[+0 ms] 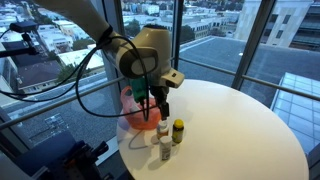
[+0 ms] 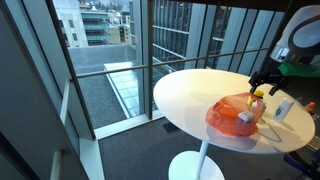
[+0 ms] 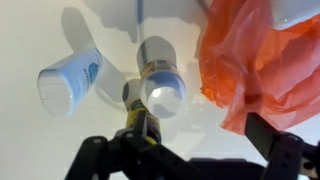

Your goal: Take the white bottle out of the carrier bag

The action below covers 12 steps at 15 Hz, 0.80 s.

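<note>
While claw (image 3: 187, 150) wide open, white btl (image 3: 68, 80) upright on table (image 3: 30, 30) nearby, outside bag (image 3: 262, 60).

Orange carrier bag (image 2: 235, 116) lies on the white table (image 2: 190, 95) — white bottle (image 2: 284, 109) beside it.

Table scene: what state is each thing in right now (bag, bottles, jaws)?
white bottle: out of the bag, on the table; upright.
carrier bag: crumpled, resting on the table.
silver-capped bottle: upright, capped.
yellow-capped bottle: upright, capped.
gripper: jaws open, empty, above the bottles.
</note>
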{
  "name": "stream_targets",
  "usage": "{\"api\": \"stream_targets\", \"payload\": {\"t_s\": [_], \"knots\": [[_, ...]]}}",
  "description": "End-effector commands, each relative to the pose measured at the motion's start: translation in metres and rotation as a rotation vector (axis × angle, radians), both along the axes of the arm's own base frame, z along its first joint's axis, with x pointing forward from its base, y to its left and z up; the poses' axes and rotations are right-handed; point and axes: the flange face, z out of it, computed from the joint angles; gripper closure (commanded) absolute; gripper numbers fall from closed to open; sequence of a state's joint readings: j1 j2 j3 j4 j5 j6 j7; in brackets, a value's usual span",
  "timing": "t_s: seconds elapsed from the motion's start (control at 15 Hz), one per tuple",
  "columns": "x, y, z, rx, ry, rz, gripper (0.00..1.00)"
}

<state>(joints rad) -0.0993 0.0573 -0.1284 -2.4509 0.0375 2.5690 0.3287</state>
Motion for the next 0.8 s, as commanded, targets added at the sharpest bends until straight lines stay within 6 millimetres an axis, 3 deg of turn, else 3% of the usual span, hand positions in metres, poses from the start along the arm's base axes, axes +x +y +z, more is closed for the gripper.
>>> {"api": "stream_targets", "payload": {"t_s": [0.0, 0.33, 0.73], "knots": [[-0.01, 0.017, 0.042, -0.005, 0.005, 0.046, 0.0], [-0.016, 0.047, 0.088, 0.015, 0.043, 0.132, 0.0], [-0.025, 0.076, 0.126, 0.035, 0.183, 0.334, 0.0]]}}
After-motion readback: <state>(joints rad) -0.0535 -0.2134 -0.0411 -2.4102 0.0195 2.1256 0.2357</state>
